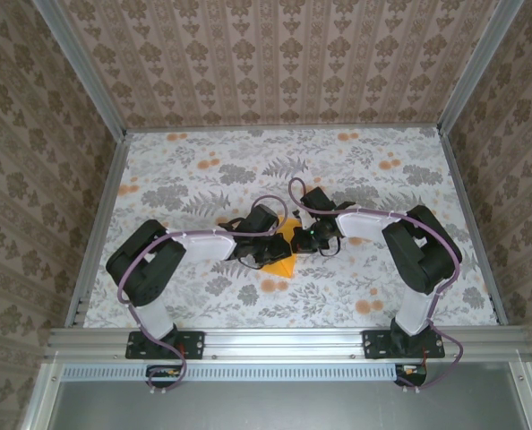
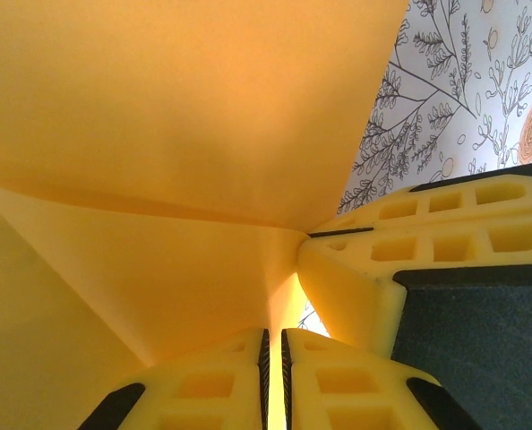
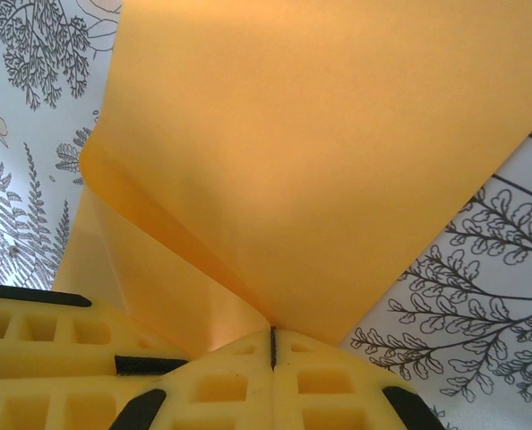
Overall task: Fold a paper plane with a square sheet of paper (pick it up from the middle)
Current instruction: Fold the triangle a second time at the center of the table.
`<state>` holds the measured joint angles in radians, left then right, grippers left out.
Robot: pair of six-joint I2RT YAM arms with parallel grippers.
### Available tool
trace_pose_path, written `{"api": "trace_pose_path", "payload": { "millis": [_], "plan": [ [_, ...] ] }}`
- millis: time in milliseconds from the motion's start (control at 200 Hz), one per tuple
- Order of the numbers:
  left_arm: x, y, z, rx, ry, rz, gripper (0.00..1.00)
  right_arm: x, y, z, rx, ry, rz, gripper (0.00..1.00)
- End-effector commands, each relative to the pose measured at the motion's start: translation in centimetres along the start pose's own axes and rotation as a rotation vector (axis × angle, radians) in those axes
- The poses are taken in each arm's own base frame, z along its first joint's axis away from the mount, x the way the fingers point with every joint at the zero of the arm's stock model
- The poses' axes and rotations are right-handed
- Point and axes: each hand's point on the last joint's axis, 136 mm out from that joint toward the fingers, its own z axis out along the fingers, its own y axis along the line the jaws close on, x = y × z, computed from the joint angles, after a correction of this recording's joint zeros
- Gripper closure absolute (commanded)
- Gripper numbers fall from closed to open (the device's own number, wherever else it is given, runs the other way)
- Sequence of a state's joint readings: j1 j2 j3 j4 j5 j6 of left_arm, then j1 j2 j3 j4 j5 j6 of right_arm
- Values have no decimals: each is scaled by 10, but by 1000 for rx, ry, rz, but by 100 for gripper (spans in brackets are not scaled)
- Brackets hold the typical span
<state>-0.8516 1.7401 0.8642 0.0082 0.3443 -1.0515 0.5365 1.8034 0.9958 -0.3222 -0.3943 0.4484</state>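
Two grippers meet at the middle of the table point(image 1: 203, 179) in your top view, both on one piece of orange-yellow paper. The left gripper point(image 1: 264, 240) comes in from the left and the right gripper point(image 1: 302, 238) from the right, tips just beside each other. The square sheet of paper point(image 1: 283, 262) sits between them, partly hidden. You see one corner poking toward the near edge and a bit more between the two tips. Jaw state is not readable from up here.

Left wrist view: your left gripper point(image 2: 275, 363) has its two yellow fingers point(image 2: 212, 387) drawn almost together, with the paper showing in the slit but not clamped. The sheet point(image 2: 176, 134) rises from the slit and fans across the top and left, with a crease line running out to the left. The right gripper point(image 2: 324, 235) enters from the right, its tips touching the paper at the same spot. Leaf-print table shows at upper right.

Right wrist view: your right gripper point(image 3: 272, 345) has its jaws pressed tight together, and the paper point(image 3: 320, 152) narrows right down into the seam, so it is clamped there. The sheet curls over at the left into a soft fold. The left gripper point(image 3: 158, 363) sits at lower left, touching your right fingers point(image 3: 338, 385). Fern-print table shows on both sides.
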Motion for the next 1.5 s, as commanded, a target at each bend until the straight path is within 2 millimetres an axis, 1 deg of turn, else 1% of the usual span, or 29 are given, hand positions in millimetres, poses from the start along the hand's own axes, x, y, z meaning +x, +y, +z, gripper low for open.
{"api": "trace_pose_path", "payload": {
  "millis": [0,635,810,945,1070,1205,1290,1360,1425,1495],
  "plan": [
    [7,7,6,-23,28,-10,84,-2,-12,2,53,9,32,100],
    [9,14,9,-55,42,-21,85,-1,-14,3,56,13,36,100],
    [11,21,10,-85,47,-39,86,0,-14,4,58,22,42,100],
    [14,25,11,-99,55,-51,86,-1,-12,1,51,15,45,100],
    [16,30,11,-127,58,-62,87,-4,-7,-10,45,-14,51,93],
    [19,36,10,-158,60,-72,87,-10,-7,-26,66,-71,57,80],
    [19,37,10,-161,57,-75,88,-11,-6,-32,68,-92,53,76],
    [19,38,10,-165,53,-76,87,-9,-2,-30,41,-77,46,77],
    [19,38,11,-166,53,-75,88,-6,5,-27,-9,-58,43,82],
    [19,37,10,-165,52,-74,88,-2,8,-22,-36,-33,47,88]
  ]
}}
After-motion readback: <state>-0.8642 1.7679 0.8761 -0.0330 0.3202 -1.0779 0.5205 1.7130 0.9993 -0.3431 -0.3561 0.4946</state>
